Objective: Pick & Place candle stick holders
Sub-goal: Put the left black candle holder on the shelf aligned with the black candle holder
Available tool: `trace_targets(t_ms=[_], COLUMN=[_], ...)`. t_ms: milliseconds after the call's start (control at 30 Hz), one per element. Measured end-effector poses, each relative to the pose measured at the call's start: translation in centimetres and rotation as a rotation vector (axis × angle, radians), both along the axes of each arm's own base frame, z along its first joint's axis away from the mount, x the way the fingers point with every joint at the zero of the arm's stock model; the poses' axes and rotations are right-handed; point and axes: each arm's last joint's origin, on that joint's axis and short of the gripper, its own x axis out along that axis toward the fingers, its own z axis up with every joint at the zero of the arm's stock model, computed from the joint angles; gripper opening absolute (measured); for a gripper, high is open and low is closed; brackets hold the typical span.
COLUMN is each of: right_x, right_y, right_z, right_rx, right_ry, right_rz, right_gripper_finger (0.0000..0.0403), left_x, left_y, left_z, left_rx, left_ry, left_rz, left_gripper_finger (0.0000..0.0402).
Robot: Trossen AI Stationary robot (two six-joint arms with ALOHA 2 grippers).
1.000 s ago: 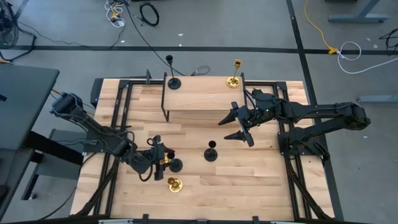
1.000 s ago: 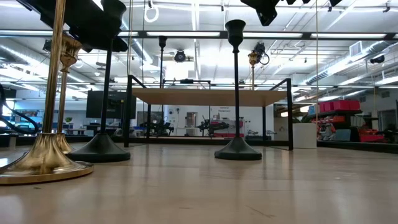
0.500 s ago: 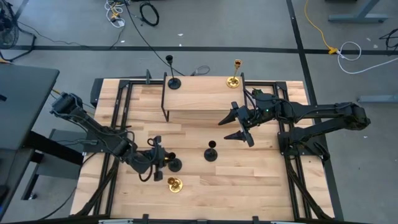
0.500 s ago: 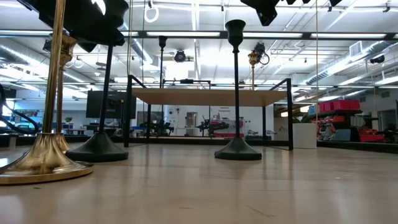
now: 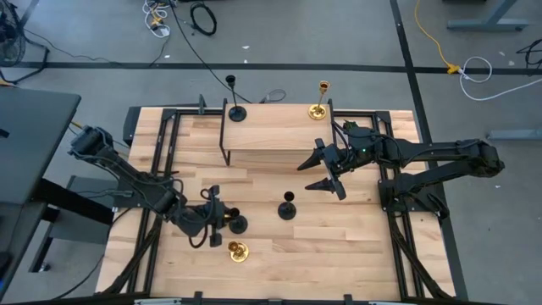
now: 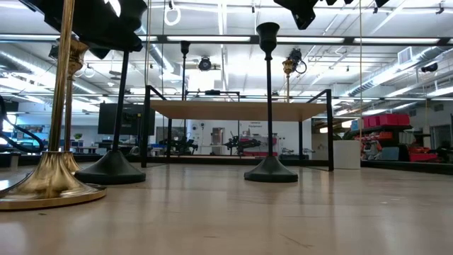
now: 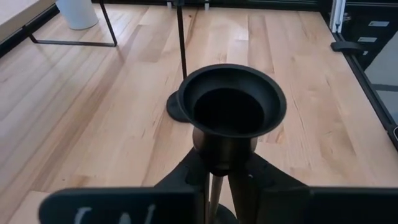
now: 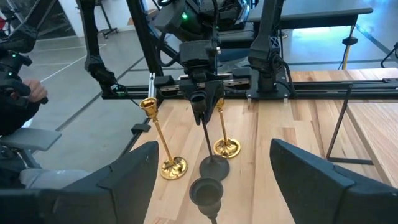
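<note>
Wooden bench (image 5: 356, 246) carries the left claw (image 5: 222, 218) clamped, seemingly, on a black holder (image 7: 233, 112) near the front edge; lifting crookedly could topple the neighbouring gold holder (image 5: 238, 251). Right claw (image 5: 326, 171) hangs wide open.

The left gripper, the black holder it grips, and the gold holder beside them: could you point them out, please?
left gripper (image 5: 222, 217), high view, between its fingertips.
black holder (image 7: 231, 111), left wrist view, its cup.
gold holder (image 5: 238, 251), high view, its base.

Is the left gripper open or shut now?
Shut. The left gripper grips the stem of a black candle holder, fingers closed just below its cup.
</note>
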Motion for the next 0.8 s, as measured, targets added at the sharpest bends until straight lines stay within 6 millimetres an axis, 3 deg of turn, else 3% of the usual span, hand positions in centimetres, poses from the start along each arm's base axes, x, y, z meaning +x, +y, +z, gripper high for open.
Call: trace_targets(t_ms=[600,800], right_x=[0.0,0.0], right_y=[0.0,0.0], right_z=[0.0,0.0], right_rx=[0.0,0.0], right_ry=[0.0,0.0], right_rz=[-0.001,-0.001], right_gripper_finger=[0.0304,0.0304], left_x=[0.2,-0.6], left_y=[0.1,0.7], left_z=[0.7,2.3], left_rx=[0.006,0.017], left_ry=[-0.066,-0.128], left_rz=[0.034,0.038], left_gripper_finger=[0.0037,0.0037])
